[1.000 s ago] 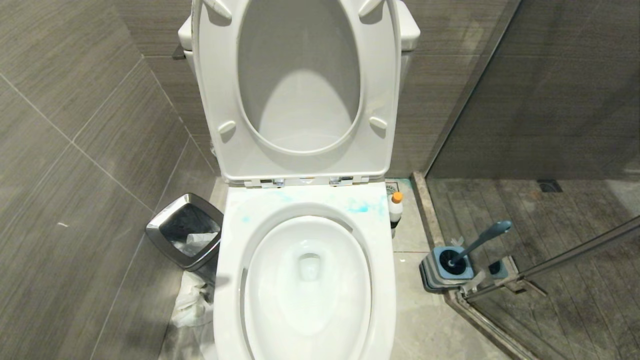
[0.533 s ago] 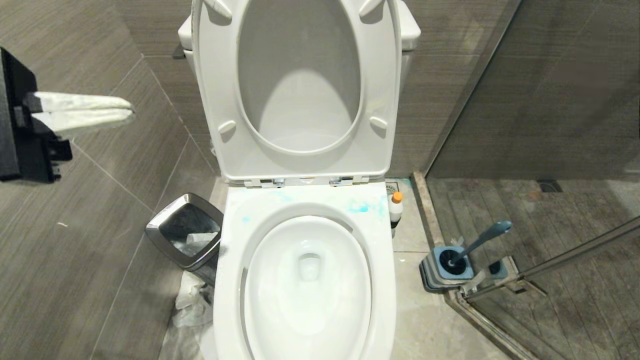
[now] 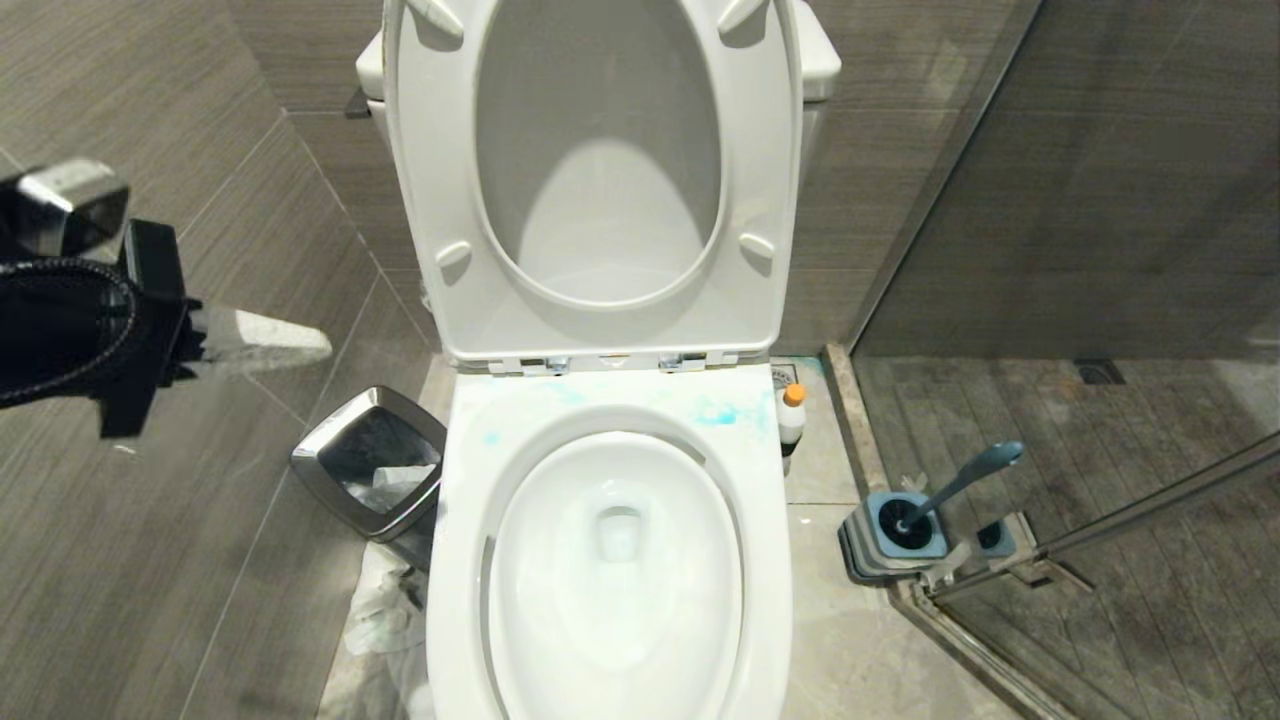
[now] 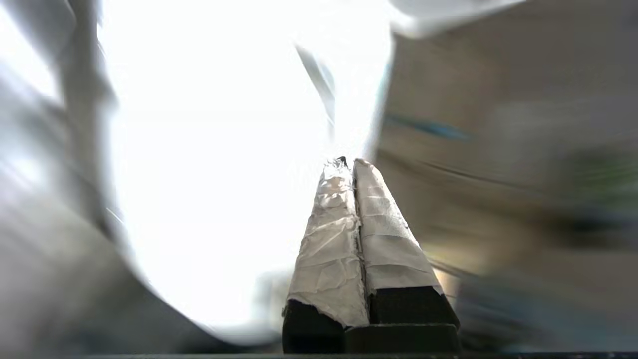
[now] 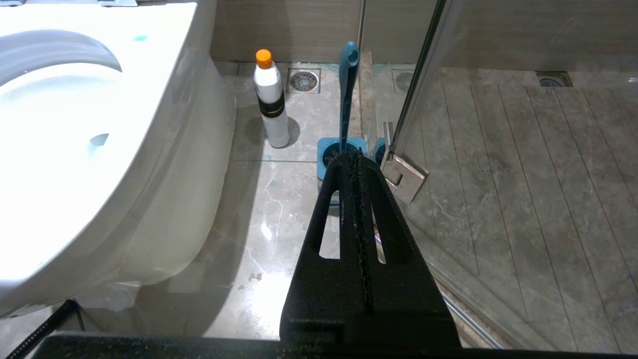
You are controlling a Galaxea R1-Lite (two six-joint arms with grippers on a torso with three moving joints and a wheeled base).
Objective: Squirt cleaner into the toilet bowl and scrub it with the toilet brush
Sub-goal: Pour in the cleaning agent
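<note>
the left gripper (image 3: 300, 345), fingers pressed together and empty, is swinging into view beside the bowl (image 3: 610, 640) since a second ago; cleaner (image 3: 791, 415) and brush (image 3: 965, 480) are standing untouched.

The glossy white ceramic toilet bowl (image 3: 610, 560) carries light blue smears on its rim. The white plastic cleaner bottle (image 5: 271, 97) has an orange cap and a dark band. The grey-blue toilet brush (image 3: 965, 480) stands in a blue-and-grey square holder (image 3: 890, 540). Grey streaked wall tiles (image 3: 150, 300) surround a steel-rimmed dark waste bin (image 3: 370, 460).
</note>
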